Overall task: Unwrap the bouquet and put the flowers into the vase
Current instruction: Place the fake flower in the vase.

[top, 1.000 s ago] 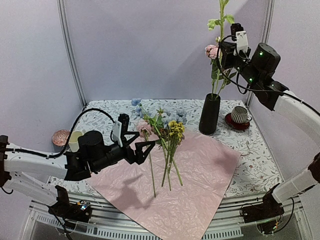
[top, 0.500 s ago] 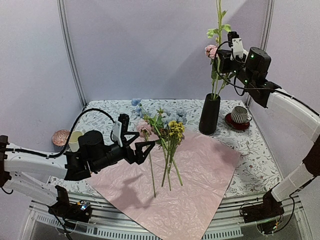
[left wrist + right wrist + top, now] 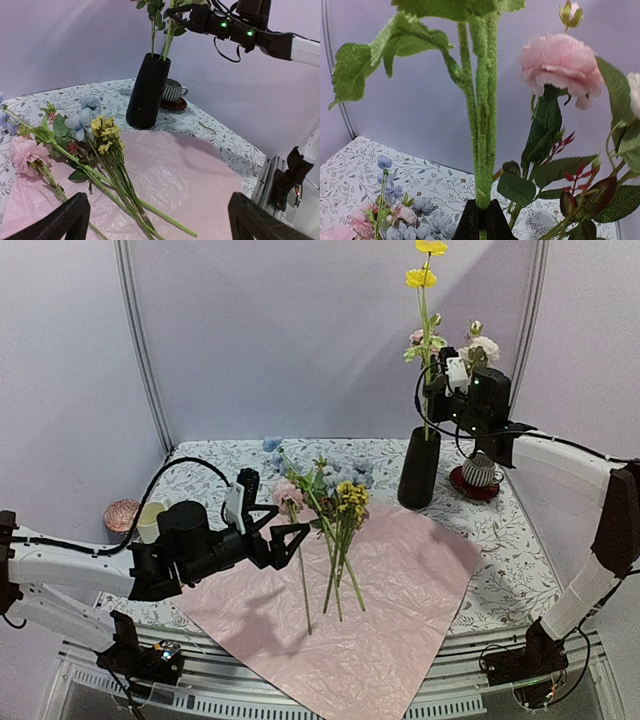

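**A:** Where does the tall matte black vase (image 3: pixel 419 468) stand?

**B:** Right of centre on the floral-clothed table (image 3: pixel 520 580), just off the flattened crinkled pink wrapping paper (image 3: pixel 400 590). A pink bloom (image 3: pixel 562 62) and leafy sprigs stand in it.

**A:** And the right end effector (image 3: pixel 480 222)?

**B:** In the upper right, pinched shut on a fuzzy green stem topped with yellow blooms (image 3: pixel 425 340). It holds the stem upright over the vase mouth, probably so the stem slides straight in.

**A:** The rest?

**B:** The loose pink, blue and yellow flowers (image 3: pixel 335 510) lie at centre on the paper. The left end effector (image 3: pixel 285 525) hovers beside them, spread wide and empty, seemingly ready to pick one up.
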Robot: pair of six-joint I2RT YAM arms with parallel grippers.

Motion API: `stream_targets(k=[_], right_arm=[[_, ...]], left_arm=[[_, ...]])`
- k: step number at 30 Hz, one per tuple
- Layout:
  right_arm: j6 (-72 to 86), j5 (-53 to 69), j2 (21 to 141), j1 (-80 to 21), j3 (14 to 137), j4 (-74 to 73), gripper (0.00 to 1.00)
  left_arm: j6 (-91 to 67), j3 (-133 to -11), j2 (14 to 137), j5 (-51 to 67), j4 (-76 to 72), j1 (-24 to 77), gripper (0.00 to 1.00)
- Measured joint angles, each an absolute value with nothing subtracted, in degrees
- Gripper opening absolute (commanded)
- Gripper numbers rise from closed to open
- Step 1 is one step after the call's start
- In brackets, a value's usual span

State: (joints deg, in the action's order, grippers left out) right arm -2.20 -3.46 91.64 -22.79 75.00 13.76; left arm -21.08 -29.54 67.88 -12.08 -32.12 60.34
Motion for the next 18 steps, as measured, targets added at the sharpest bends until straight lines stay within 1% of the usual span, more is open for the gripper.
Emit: stream_targets(k=[4,18], right_arm=[[0.4,-2.6,92.7,-22.5,72.8,13.8,0.05],[4.6,-2.4,94.7,-22.4,68.5,15.6,0.13]], left_arm=[[-21.1,-29.5,67.9,-12.1,-32.1,60.3,0.98],[-21.4,-29.5,67.9,-11.4,-31.8,60.3,0.98]])
